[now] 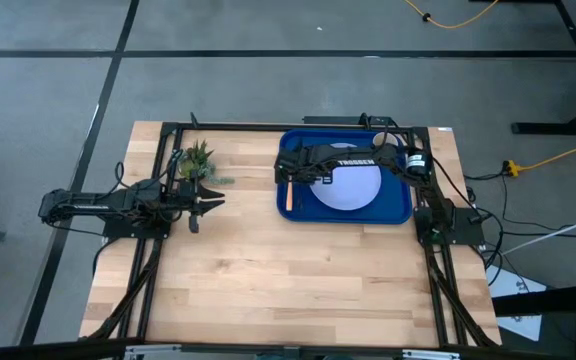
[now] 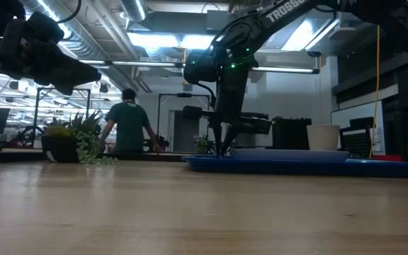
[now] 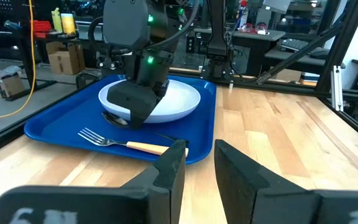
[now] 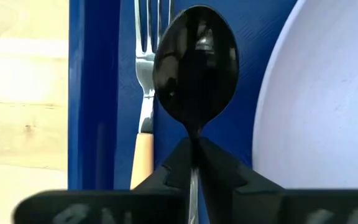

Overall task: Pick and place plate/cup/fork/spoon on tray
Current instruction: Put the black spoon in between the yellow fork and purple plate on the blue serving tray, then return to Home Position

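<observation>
The blue tray [image 1: 400, 210] lies at the table's far right. The lavender plate [image 1: 353, 190] rests flat on it. The fork [image 1: 288, 198] lies on the tray along its left rim, tines toward the far edge. The beige cup [image 2: 323, 137] stands at the tray's right end. My right gripper [image 1: 293, 172] reaches over the plate to the tray's left part and is shut on the dark spoon [image 4: 194, 62], between fork and plate. My left gripper [image 1: 208, 200] hovers open and empty over the table, left of the tray. My right gripper pinches the spoon's thin handle just behind the bowl [image 4: 193, 142] between its two fingertips. The fingers come from above, pointing down. The spoon lies about level and low over the tray floor, bowl [image 3: 114, 118] toward the far edge; I cannot tell whether it touches the tray.
A small potted plant [image 1: 196, 160] stands at the far left, just beyond my left gripper. Black frame rails run along the table's far, left and right edges. Bare wood spans the table's middle and near half. A person [image 2: 128, 127] stands in the room behind.
</observation>
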You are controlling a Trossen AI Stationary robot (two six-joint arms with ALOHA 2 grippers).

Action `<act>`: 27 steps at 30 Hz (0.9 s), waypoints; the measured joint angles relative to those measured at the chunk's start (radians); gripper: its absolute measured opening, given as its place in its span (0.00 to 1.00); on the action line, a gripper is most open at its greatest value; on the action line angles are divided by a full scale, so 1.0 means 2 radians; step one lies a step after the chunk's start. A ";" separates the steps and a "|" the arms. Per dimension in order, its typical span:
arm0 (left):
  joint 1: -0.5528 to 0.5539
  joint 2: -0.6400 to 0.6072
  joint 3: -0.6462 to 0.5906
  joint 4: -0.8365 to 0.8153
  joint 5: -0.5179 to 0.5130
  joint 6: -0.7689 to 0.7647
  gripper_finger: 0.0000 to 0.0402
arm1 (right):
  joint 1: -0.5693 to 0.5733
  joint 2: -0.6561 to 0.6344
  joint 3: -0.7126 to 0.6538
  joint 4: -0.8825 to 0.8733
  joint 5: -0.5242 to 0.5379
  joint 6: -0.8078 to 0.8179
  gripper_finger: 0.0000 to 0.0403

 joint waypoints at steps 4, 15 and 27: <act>0.000 0.000 0.000 0.000 0.000 0.000 0.20 | 0.000 0.000 0.000 0.001 0.000 0.000 0.14; 0.000 0.000 0.000 0.000 0.000 0.000 0.20 | 0.000 0.000 0.000 0.001 0.014 -0.001 0.15; 0.000 0.000 0.000 0.000 0.000 0.000 0.20 | 0.022 -0.067 0.001 0.067 0.021 -0.214 0.15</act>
